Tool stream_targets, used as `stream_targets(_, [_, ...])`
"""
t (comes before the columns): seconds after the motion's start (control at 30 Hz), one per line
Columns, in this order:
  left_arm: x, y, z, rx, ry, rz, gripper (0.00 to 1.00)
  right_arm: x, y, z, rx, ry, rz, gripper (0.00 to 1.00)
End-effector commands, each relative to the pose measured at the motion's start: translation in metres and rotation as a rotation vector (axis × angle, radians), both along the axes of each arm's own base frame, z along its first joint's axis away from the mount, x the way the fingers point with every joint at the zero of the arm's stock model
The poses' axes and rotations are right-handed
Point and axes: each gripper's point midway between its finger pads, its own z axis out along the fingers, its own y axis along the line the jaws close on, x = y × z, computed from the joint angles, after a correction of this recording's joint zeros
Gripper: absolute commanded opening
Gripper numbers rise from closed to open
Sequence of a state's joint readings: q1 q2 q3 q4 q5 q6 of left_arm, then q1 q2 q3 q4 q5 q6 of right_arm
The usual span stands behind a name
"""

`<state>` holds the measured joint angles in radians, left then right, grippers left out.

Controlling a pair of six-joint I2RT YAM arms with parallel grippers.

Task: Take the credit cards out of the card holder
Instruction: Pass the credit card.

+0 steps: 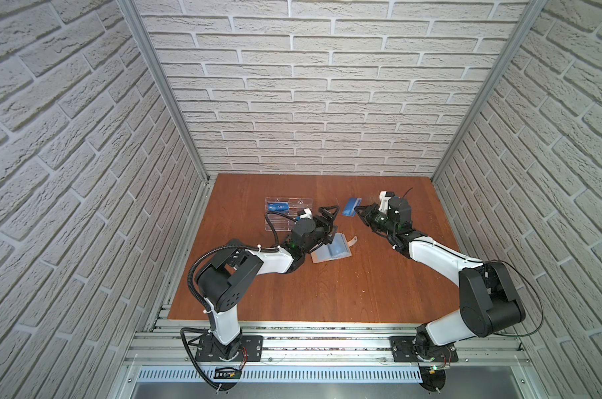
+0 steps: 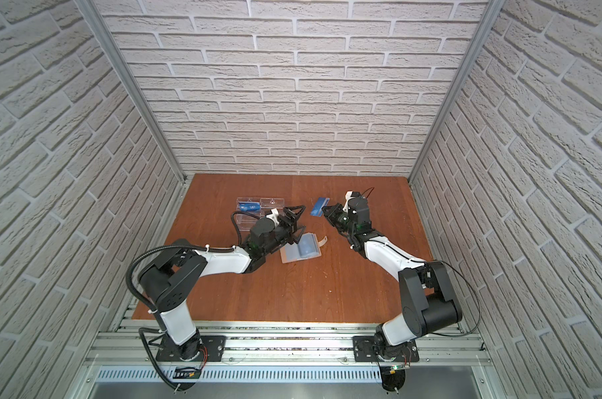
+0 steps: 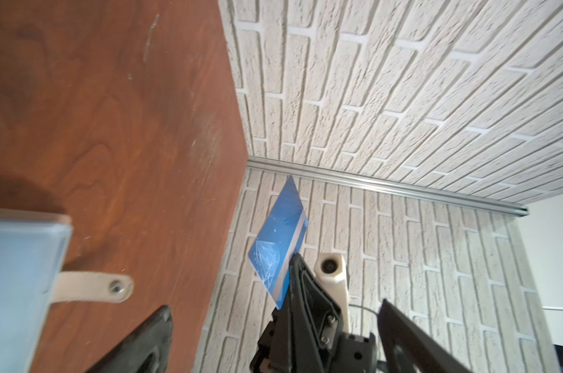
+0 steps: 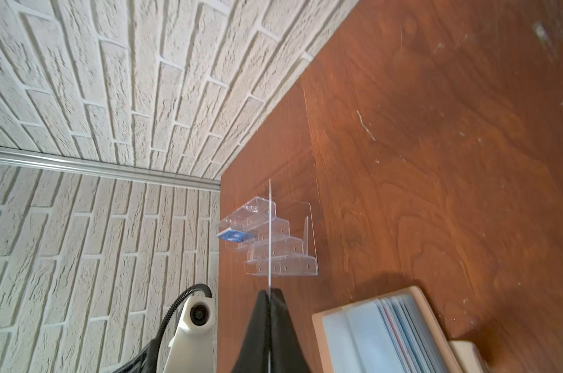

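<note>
The blue credit card (image 1: pixel 351 206) is pinched by 1 edge in your right gripper (image 1: pixel 360 210), jaws closed on it, held up off the table (image 1: pixel 327 293). The card holder (image 1: pixel 332 250) lies open on the table with its sleeve pages up and its strap (image 3: pixel 93 286) out to 1 side. Your left gripper (image 1: pixel 330 222) hangs spread wide just above the holder, gripping nothing. A 2nd card (image 1: pixel 279 207) sits in an upper tier of the clear acrylic rack (image 1: pixel 275 222) nearby.

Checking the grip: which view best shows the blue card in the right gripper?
The left wrist view: the blue card faces that camera, with one edge pinched in the right gripper. In both top views the card is small. The right wrist view shows it edge-on, as a thin line.
</note>
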<state>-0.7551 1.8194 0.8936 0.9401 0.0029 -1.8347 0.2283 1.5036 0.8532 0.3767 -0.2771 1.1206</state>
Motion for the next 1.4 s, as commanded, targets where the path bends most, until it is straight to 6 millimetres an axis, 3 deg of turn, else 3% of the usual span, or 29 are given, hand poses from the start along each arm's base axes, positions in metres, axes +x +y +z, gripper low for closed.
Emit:
stream_targets(0.0, [0.015, -0.001, 0.041, -0.143, -0.088, 0.085, 0.98, 0.006, -0.008, 0.041, 0.090, -0.133, -0.097, 0.05])
stream_targets(0.37, [0.028, -0.029, 0.055, -0.206, -0.117, 0.091, 0.95, 0.010, 0.000, 0.050, 0.149, -0.190, -0.142, 0.06])
stream_targets(0.63, [0.034, -0.037, 0.053, -0.216, -0.122, 0.098, 0.70, 0.011, 0.005, 0.043, 0.157, -0.188, -0.159, 0.05])
stream_targets(1.07, [0.039, -0.047, 0.049, -0.222, -0.126, 0.089, 0.40, 0.011, 0.009, 0.026, 0.143, -0.154, -0.161, 0.06])
stream_targets(1.37, [0.040, -0.055, 0.042, -0.209, -0.113, 0.063, 0.14, 0.011, 0.009, 0.012, 0.139, -0.132, -0.163, 0.06])
